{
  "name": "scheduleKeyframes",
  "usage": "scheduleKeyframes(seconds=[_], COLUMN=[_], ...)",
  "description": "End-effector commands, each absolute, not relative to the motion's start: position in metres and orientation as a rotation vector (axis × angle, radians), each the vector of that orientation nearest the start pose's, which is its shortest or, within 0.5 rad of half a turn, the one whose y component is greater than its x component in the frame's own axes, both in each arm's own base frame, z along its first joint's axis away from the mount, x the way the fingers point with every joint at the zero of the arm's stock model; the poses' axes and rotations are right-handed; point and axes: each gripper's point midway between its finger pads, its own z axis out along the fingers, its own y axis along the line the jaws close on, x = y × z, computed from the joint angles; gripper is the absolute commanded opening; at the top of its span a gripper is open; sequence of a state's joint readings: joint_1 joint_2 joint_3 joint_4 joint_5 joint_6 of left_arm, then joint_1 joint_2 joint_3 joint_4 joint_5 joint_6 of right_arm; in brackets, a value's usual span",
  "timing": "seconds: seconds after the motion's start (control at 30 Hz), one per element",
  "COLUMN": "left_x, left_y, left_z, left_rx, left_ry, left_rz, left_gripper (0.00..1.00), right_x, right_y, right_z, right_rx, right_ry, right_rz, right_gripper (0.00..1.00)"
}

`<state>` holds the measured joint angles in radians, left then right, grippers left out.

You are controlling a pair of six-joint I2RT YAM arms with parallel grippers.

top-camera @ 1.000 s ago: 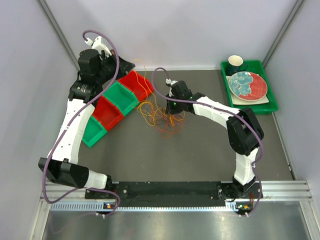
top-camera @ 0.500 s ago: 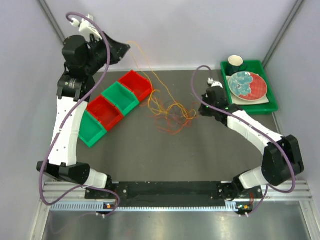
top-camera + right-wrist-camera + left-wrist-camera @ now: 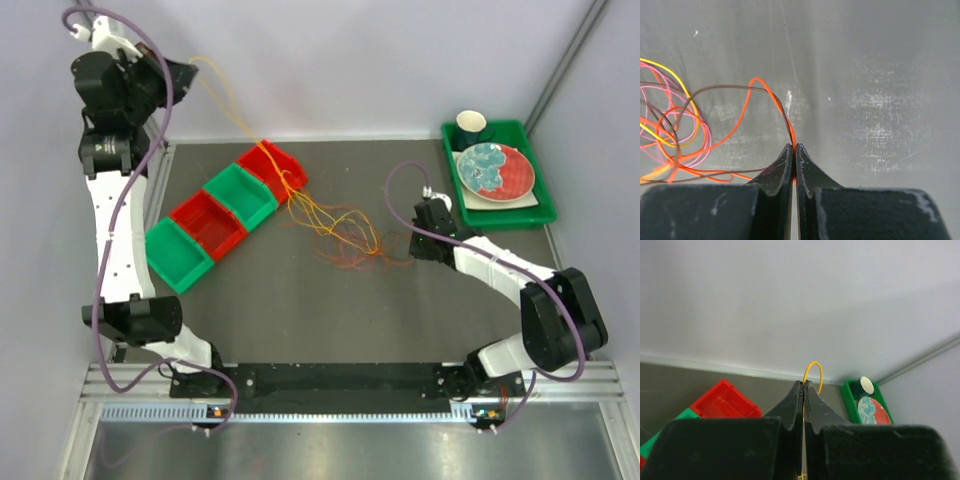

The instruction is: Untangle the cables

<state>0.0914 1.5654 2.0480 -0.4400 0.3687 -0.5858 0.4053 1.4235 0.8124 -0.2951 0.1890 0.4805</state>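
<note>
Yellow cable (image 3: 813, 365) clamped in L gripper (image 3: 803, 385), orange cable (image 3: 767, 92) in R gripper (image 3: 794, 147); we're aiming for slow pull, no knot-tightening.

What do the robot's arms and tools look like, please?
The left arm and right arm have white links and black joints; a purple hose loops along each. The left tool and right tool have black fingers tapering to thin tips.

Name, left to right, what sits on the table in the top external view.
Row of red and green bins → tangled cables → right gripper → green tray.
</note>
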Motion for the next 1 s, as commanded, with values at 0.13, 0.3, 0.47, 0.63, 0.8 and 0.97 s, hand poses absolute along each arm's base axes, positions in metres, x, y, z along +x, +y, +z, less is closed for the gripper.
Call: scheduleKeyframes(seconds=[0.13,0.3,0.47,0.63,0.8,0.97], left_x=[0.455,0.435,0.4,0.378,0.366,0.363], left_y=[-0.022,-0.061,-0.099,-0.108,-0.104,-0.101], left_z=[0.527,0.493,0.445,0.421,0.429,0.437], left_rx=[-0.244,-0.205,-0.184,-0.209,-0.202,-0.193], left_ry=[1.509,1.574,1.663,1.704,1.698,1.689], left_rz=[-0.806,-0.92,-1.0,-1.001,-0.96,-0.927], left_gripper=[0.0,0.0,0.0,0.0,0.0,0.0], right_x=[0.323,0.329,0.322,0.325,0.341,0.349], right_y=[0.109,0.122,0.168,0.235,0.29,0.326], right_z=[0.068,0.108,0.144,0.169,0.176,0.158], right_rx=[0.207,0.147,-0.044,-0.225,-0.338,-0.397], right_ry=[2.402,2.304,2.271,2.219,2.209,2.273], right_rz=[0.141,0.252,0.318,0.398,0.444,0.509], right_gripper=[0.0,0.0,0.5,0.79,0.77,0.72])
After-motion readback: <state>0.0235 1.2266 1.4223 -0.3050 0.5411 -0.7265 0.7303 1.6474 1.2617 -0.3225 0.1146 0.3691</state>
